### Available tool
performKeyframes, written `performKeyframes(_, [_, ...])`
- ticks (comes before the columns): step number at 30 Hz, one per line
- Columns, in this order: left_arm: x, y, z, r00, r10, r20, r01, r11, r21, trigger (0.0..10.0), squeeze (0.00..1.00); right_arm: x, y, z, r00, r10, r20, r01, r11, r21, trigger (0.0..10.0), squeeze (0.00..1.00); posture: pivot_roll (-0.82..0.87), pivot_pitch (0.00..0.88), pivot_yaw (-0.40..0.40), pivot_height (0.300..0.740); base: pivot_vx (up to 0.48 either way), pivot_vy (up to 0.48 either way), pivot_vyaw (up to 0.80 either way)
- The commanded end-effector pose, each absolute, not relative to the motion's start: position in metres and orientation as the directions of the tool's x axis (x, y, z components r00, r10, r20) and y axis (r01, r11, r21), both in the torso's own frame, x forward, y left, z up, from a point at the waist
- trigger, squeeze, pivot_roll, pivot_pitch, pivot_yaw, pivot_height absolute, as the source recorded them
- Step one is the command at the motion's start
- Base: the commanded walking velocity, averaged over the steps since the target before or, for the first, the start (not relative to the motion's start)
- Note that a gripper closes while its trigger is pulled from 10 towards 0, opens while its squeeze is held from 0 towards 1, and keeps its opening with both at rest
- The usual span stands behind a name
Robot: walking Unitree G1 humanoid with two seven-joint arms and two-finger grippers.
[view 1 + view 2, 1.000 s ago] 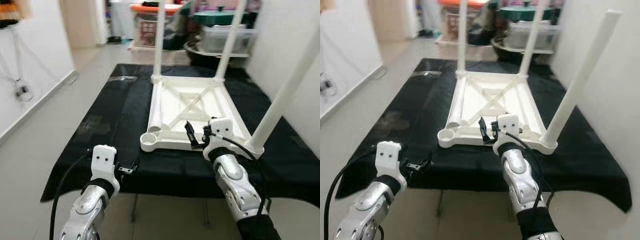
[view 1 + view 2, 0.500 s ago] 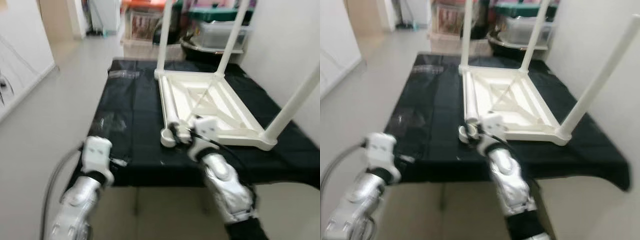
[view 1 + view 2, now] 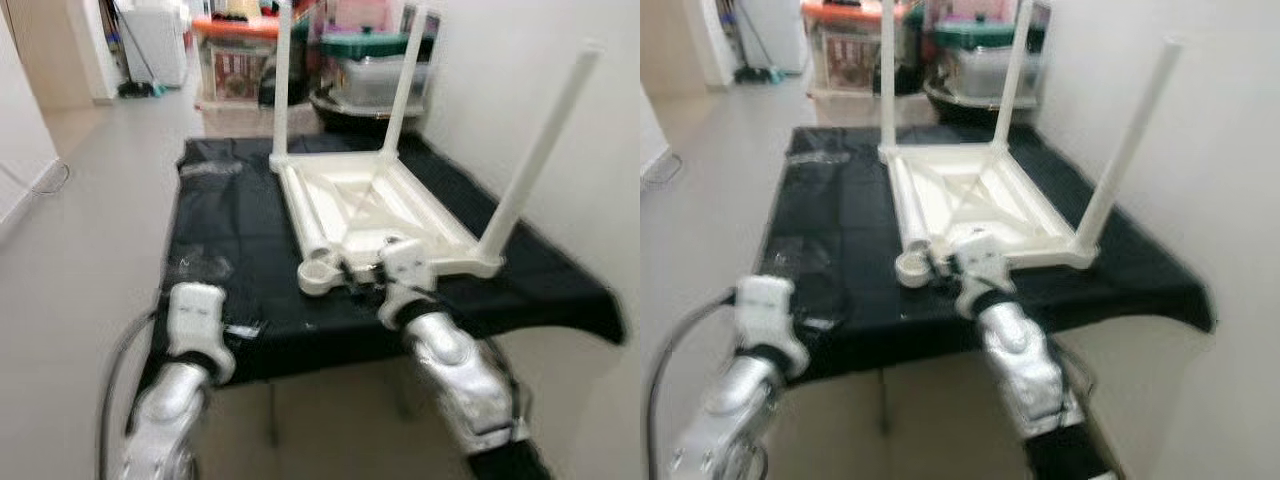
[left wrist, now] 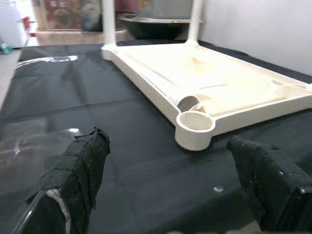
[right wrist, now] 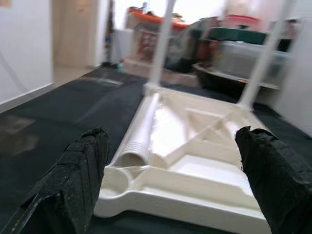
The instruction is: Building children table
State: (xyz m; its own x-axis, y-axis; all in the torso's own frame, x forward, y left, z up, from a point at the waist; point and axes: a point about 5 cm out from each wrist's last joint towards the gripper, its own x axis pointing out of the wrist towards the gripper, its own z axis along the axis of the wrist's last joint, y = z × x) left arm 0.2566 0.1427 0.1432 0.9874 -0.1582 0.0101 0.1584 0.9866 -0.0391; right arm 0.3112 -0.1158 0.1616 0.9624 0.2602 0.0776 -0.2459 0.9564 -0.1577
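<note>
A white children's table (image 3: 385,205) lies upside down on a black-covered table (image 3: 215,220). Three of its legs stand up, and the near right leg (image 3: 538,145) is the tallest in the eye views. A loose leg (image 3: 308,218) lies inside the frame along its left side, ending by the empty corner socket (image 3: 320,272). My right gripper (image 3: 360,280) is open just beside that socket, which sits low between its fingers (image 5: 80,170) in the right wrist view. My left gripper (image 3: 250,328) is open over the cloth's near edge, facing the socket (image 4: 195,127).
A white wall (image 3: 520,60) runs close along the right. Storage boxes (image 3: 235,55) and a dark basin (image 3: 350,100) stand behind the table. Bare floor (image 3: 80,220) lies to the left. The cloth's front edge (image 3: 330,350) hangs just before my arms.
The whole view has shifted and drawn back, so the camera moved. My right gripper went from the middle of the table's near rail leftward to the empty corner socket.
</note>
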Motion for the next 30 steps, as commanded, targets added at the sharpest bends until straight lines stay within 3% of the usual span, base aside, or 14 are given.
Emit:
performKeyframes(1, [0.258, 0.146, 0.143, 0.989, -0.146, 0.005, 0.146, 0.989, -0.039, 10.0, 0.0, 0.313, -0.112, 0.157, 0.961, 0.271, 0.048, -0.26, 0.952, -0.163, 10.0, 0.0, 0.09, 0.0, -0.079, 0.74, 0.304, 0.0, 0.0])
performKeyframes(21, [0.26, 0.141, 0.14, 0.987, -0.159, 0.001, 0.159, 0.986, -0.041, 10.0, 0.0, 0.313, -0.115, 0.15, 0.966, 0.259, 0.009, -0.254, 0.953, -0.165, 10.0, 0.0, 0.08, 0.0, -0.072, 0.74, 0.301, 0.0, 0.24])
performKeyframes(30, [0.26, 0.146, 0.133, 0.994, -0.103, -0.033, 0.102, 0.995, -0.005, 10.0, 0.0, 0.313, -0.122, 0.149, 0.968, 0.249, 0.0, -0.245, 0.952, -0.182, 10.0, 0.0, 0.07, 0.0, -0.077, 0.74, 0.0, 0.0, 0.0])
